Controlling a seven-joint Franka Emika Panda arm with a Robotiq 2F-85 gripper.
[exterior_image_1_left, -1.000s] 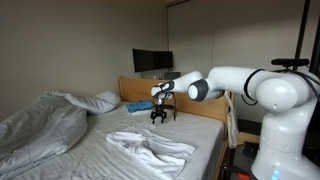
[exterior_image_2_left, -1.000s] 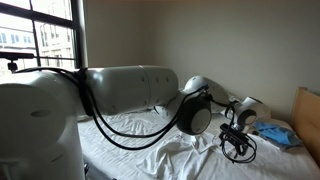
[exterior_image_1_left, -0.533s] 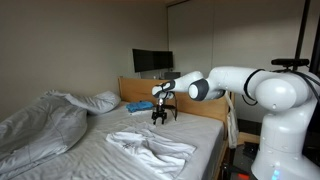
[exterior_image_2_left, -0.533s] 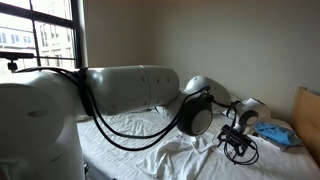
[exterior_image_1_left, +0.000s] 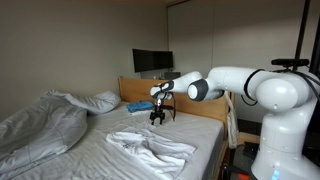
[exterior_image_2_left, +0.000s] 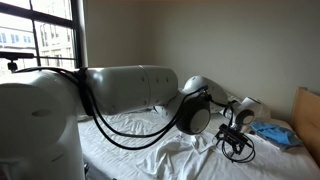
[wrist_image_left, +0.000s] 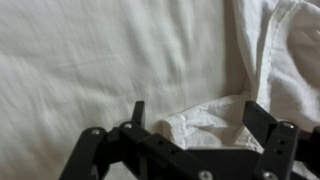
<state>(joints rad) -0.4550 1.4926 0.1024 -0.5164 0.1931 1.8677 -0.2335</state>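
My gripper (exterior_image_1_left: 159, 118) hangs open just above the white bed sheet (exterior_image_1_left: 190, 128), near the head of the bed. In the wrist view the gripper (wrist_image_left: 196, 110) has its two black fingers spread wide. A fold of crumpled white garment (wrist_image_left: 205, 122) lies on the sheet between and below them, and nothing is gripped. In an exterior view the same garment (exterior_image_1_left: 150, 147) spreads toward the foot of the bed. A blue cloth (exterior_image_1_left: 137, 106) lies by the headboard; it also shows beyond the gripper (exterior_image_2_left: 237, 150) as the blue cloth (exterior_image_2_left: 275, 133).
A bunched grey-white duvet (exterior_image_1_left: 40, 125) and pillow (exterior_image_1_left: 100, 101) fill the far side of the bed. The wooden headboard (exterior_image_1_left: 140, 88) stands behind, with a dark monitor (exterior_image_1_left: 152, 62) beyond it. A window (exterior_image_2_left: 40, 40) shows behind the robot's body.
The gripper has drifted only very slightly over the sheet. Its jaws stay open, and the garment and blue cloth have not moved.
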